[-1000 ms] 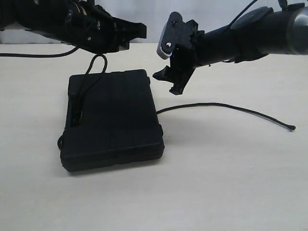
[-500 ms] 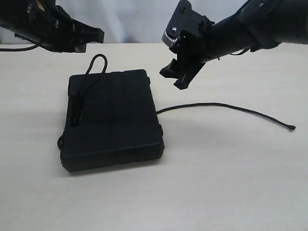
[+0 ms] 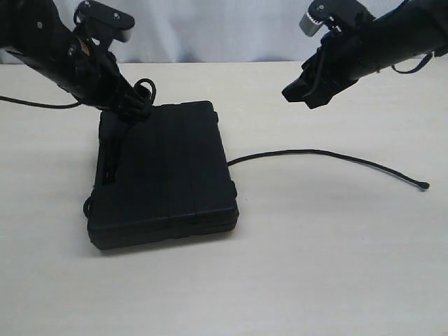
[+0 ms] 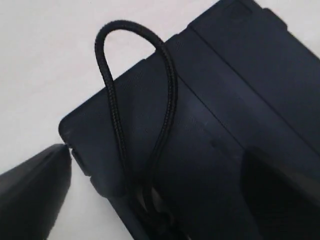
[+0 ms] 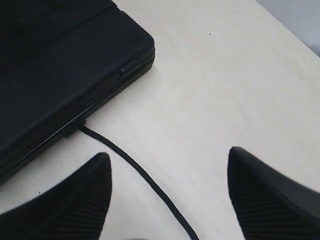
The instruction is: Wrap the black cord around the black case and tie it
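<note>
left pincer (image 3: 131, 101) and right pincer (image 5: 167, 155) both gape empty; the left should close squarely on the black cord (image 4: 111, 90) loop overhanging the black case (image 3: 168, 168).

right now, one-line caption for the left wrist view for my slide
Loop of the black cord lies across a corner of the black case, overhanging the pale table.

My left arm (image 3: 49, 49) reaches in from the left and slopes downward, with my left claw (image 3: 134, 105) low and pointing down. In my wrist view one finger (image 4: 30, 195) shows clearly. The other is only a dark blur, so the jaws seem spread apart. My right arm (image 3: 392, 35) comes in from the right and is held higher. My right claw (image 3: 302, 94) tilts downward, its fingers (image 5: 75, 200) wide apart and gripping nothing.
</note>
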Tool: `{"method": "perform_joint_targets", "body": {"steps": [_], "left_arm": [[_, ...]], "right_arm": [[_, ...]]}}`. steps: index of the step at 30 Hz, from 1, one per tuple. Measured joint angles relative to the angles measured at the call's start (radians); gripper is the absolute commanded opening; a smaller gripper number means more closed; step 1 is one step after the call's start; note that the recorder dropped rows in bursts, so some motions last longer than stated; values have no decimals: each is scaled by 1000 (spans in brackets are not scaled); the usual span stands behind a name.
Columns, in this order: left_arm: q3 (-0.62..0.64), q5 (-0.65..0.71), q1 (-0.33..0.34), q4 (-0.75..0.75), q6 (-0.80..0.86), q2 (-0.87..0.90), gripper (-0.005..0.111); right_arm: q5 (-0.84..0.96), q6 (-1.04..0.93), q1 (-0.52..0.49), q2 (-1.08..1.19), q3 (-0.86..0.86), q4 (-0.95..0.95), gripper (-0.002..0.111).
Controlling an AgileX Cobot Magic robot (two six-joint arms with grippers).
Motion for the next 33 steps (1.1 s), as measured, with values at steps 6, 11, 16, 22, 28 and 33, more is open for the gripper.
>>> {"method": "perform_joint_targets", "body": {"steps": [6,11,16,22,28,33], "left_arm": [[0,-15,0,-9,0,99,89],[0,-50,0,-11,0,125,89],[0,-107,0,-15,0,137,89],[0,-163,0,-15,0,165,80],[0,-213,0,-15,0,178,55],[0,-236,0,10,0,190,17]], "right_arm": [[9,0,-4,-8,0,8,58],[9,0,-4,-8,0,16,58],[9,-8,-4,-8,0,45,58],[9,-14,-4,-8,0,46,58],[9,-14,-4,-8,0,49,58],[9,-14,-4,-8,0,49,58]]}}
